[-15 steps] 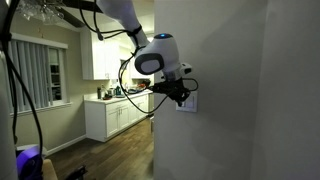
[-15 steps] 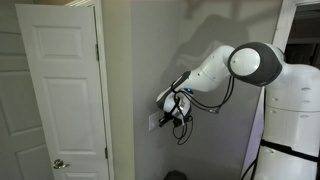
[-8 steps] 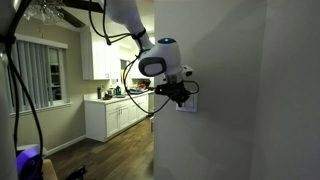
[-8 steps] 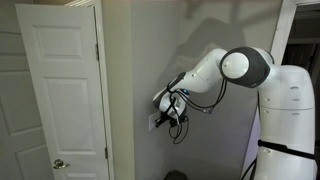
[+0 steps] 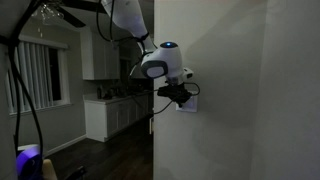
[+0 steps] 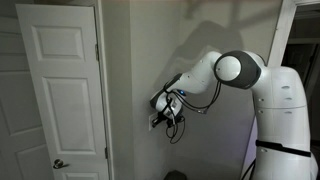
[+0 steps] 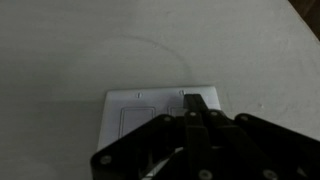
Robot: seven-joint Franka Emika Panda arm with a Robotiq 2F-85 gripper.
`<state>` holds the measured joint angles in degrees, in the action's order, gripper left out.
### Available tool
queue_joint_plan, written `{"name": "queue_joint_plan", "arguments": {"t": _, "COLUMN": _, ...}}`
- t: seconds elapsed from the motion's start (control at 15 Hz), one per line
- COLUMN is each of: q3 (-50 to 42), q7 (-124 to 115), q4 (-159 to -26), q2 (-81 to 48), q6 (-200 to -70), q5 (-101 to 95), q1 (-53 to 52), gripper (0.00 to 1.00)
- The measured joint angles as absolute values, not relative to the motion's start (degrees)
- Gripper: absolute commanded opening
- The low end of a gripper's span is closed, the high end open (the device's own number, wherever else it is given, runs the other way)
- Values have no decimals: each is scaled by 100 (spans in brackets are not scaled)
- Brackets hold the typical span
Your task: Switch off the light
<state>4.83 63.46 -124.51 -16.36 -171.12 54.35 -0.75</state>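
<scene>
The light switch is a small white wall plate (image 7: 135, 112) with rocker paddles, filling the middle of the wrist view. It also shows in both exterior views (image 5: 189, 102) (image 6: 153, 123), mostly hidden behind the gripper. My gripper (image 7: 193, 103) is shut, with its joined black fingertips against the right-hand paddle. In both exterior views the gripper (image 5: 181, 94) (image 6: 161, 114) is pressed to the plate on the grey wall. No lit lamp shows. The room behind the wall corner is dim.
A white panelled door (image 6: 60, 90) stands close beside the switch wall. Beyond the wall corner (image 5: 153, 130) lie kitchen cabinets (image 5: 108, 117) and a dark ceiling fan (image 5: 62, 12). The robot's white base (image 6: 285, 120) stands near the wall.
The kitchen room beyond the wall corner has turned clearly darker. The arm's elbow has shifted slightly; the gripper has stayed pressed on the switch plate.
</scene>
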Motion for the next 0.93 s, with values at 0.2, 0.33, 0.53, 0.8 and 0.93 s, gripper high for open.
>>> {"name": "queue_joint_plan", "arguments": {"t": 0.2, "q3": 576, "q7": 6598, "q4": -12423, "q2": -1659, "q6": -17111, "q5": 5571, "q1": 20, "gripper": 1}}
{"name": "queue_joint_plan", "arguments": {"t": 0.33, "q3": 542, "q7": 6615, "q4": -12424, "q2": -1687, "q6": -17112, "q5": 5539, "q1": 25, "gripper": 1}}
{"name": "queue_joint_plan", "arguments": {"t": 0.53, "q3": 205, "q7": 6338, "q4": -12557, "q2": -1779, "q6": -17080, "q5": 4988, "q1": -61, "gripper": 0}}
{"name": "queue_joint_plan", "arguments": {"t": 0.8, "q3": -440, "q7": 5809, "q4": -12895, "q2": -1758, "q6": -16838, "q5": 4060, "q1": -297, "gripper": 1}}
{"name": "queue_joint_plan", "arguments": {"t": 0.93, "q3": -657, "q7": 5707, "q4": -13062, "q2": -1673, "q6": -16641, "q5": 3757, "q1": -394, "gripper": 0}}
